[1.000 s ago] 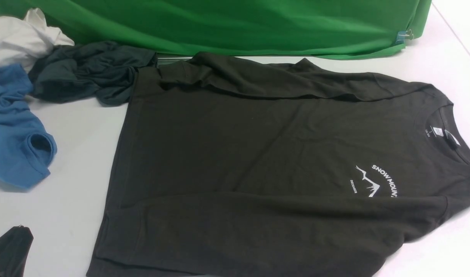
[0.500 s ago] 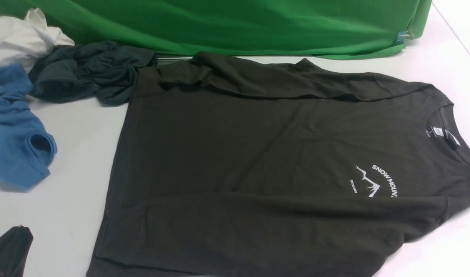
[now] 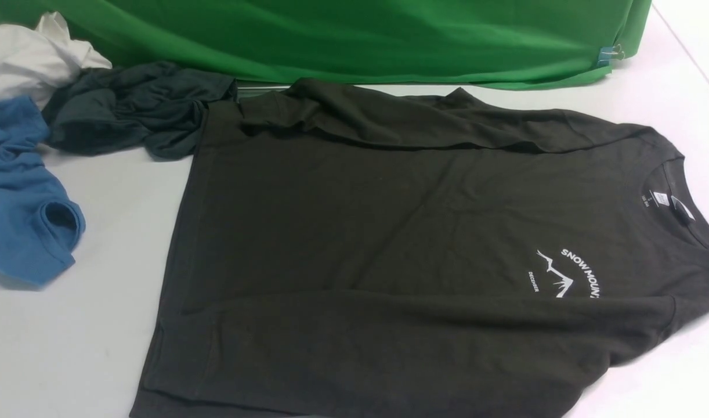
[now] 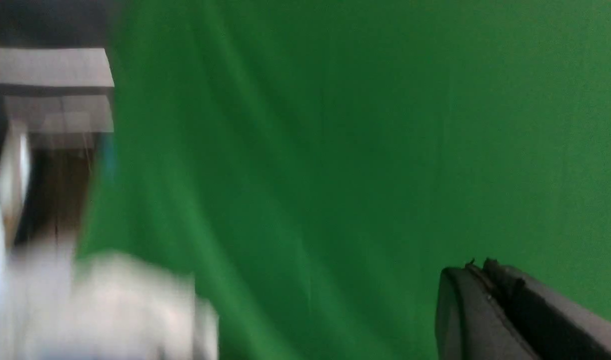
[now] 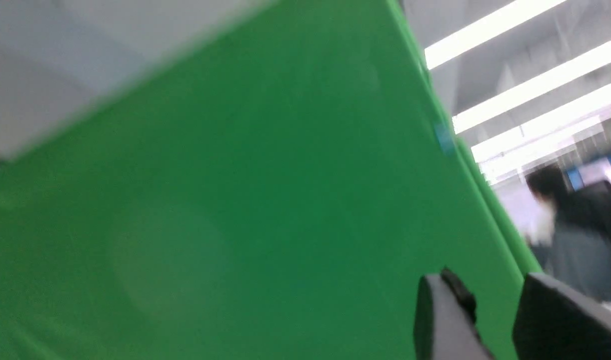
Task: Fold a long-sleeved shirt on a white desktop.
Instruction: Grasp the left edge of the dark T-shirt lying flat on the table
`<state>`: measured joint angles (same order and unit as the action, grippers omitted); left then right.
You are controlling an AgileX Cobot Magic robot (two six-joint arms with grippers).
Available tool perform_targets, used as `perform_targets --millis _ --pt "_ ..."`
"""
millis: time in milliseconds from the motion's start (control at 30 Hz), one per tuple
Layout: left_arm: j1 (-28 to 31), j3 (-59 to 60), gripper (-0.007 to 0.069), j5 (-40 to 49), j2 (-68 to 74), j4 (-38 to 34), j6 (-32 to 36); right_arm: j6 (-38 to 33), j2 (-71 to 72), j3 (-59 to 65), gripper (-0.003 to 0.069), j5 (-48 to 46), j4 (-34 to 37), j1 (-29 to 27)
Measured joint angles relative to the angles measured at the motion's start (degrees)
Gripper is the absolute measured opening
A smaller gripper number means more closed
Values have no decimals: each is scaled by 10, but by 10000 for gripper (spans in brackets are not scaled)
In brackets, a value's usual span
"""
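Observation:
The long-sleeved shirt lies flat on the white desktop, collar to the right, its white "SNOW MOUNT" print facing up. Both sleeves are laid across the body, one along the far edge and one along the near edge. Neither gripper shows in the front view. In the left wrist view my left gripper is raised in front of the green backdrop, its fingers pressed together on nothing. My right gripper is also raised and open, with only the backdrop showing in the gap.
A slate-grey garment, a blue garment and a white garment are heaped at the far left. The green backdrop hangs along the far edge. A strip of the metal hatch peeks out beside the shirt.
The dark tip of my left gripper, seen earlier at the front view's bottom left corner, has left that view. The shirt has not moved.

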<state>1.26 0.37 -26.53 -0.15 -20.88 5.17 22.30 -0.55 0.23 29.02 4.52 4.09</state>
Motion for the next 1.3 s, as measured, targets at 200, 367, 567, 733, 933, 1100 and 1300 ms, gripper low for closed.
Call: perform_targets --millis 200,367,567,733,933,1100,1300 --pt "0 -120 39 -29 36 10 -8 -4 -45 -151 240 -76 1 0" --pt "0 -357 39 134 127 95 -12 -41 -164 -382 240 -193 1 1" --pt "0 -591 39 414 280 105 -13 -60 -325 -606 240 -423 0 1" --pt "0 -640 39 626 426 74 -14 -123 -446 -647 240 -581 17 1" --pt "0 -640 39 645 516 71 -6 -233 -499 -579 240 -625 72 37" --pt "0 -640 39 687 564 37 -6 -281 -525 -489 240 -621 78 163" --pt "0 -638 41 834 627 19 -19 -281 -554 -471 240 -629 78 244"
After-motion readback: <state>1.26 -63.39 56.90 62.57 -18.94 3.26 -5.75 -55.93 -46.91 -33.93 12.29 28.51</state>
